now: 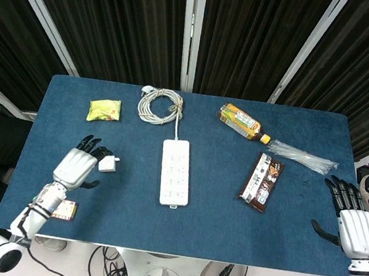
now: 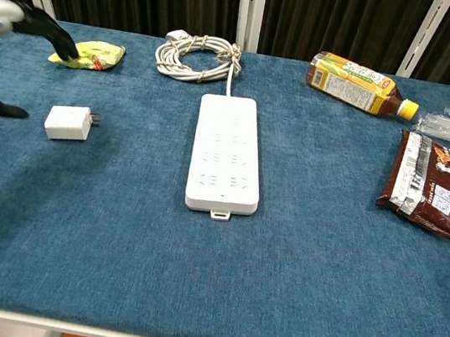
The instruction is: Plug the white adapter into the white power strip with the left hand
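While left hand [image 1: 76, 167] hovers just left of adapter [image 1: 107, 163], fingers apart, holding nothing | adapter lies left of strip [image 1: 175, 172], prongs toward it | right hand [image 1: 355, 230] open, far right | risk: fingertips nudge adapter, spoiling the grasp

Blue felt-topped table [image 1: 307, 126], dark pleated curtains [image 1: 119, 15] behind, white frame posts [image 1: 191, 31]

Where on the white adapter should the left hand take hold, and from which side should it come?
Probably the adapter's square body, pinched across its front and back faces from above. It lies flat with its prongs pointing toward the power strip, so that end should stay free. The left hand, open, hovers at its outer side, away from the strip.
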Motion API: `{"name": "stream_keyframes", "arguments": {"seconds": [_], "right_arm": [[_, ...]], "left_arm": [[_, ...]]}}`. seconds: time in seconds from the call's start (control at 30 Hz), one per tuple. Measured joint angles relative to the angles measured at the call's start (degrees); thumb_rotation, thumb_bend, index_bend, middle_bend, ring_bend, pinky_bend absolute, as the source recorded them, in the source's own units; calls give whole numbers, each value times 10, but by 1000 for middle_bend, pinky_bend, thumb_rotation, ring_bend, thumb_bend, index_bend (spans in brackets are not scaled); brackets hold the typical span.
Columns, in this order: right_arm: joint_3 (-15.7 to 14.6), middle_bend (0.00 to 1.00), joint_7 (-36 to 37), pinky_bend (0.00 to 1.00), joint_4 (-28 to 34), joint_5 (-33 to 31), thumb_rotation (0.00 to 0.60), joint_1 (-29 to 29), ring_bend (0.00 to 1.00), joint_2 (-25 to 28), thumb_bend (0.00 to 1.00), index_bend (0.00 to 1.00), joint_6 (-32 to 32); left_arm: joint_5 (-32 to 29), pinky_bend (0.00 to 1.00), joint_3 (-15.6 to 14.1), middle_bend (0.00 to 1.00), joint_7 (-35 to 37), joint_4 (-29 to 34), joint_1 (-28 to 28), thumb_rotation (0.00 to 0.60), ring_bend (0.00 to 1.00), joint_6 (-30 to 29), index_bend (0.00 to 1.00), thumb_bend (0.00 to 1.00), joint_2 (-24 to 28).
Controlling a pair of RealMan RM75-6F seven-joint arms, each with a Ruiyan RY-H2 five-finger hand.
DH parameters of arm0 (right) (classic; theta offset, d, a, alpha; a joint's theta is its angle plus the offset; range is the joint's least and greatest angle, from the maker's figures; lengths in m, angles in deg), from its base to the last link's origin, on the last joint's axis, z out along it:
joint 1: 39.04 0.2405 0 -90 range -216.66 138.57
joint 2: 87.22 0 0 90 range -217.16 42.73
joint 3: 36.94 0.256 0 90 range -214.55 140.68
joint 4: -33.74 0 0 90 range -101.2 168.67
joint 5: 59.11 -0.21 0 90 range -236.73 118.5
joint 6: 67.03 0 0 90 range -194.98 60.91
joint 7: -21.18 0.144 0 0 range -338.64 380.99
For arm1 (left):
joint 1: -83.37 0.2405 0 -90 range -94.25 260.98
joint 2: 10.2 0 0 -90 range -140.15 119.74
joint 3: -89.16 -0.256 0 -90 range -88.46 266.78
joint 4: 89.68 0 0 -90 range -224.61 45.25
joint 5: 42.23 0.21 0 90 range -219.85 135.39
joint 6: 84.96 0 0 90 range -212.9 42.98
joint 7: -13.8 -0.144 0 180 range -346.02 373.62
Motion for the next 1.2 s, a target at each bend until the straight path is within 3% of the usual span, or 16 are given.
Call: {"name": "stream_keyframes", "arguments": {"seconds": [0.37,1.2], "right_arm": [[0,11,12,0,-11,-7,600,3,0,-3,149,0,-9],[1,11,10,0,-12,-18,600,6,0,-6,149,0,-17]], "left_arm": [[-88,0,-10,258,-41,-55,-32,600,89,27,237,161,-62],[-147,0,-23,273,-39,-92,-54,600,97,25,249,162,-76]]}}
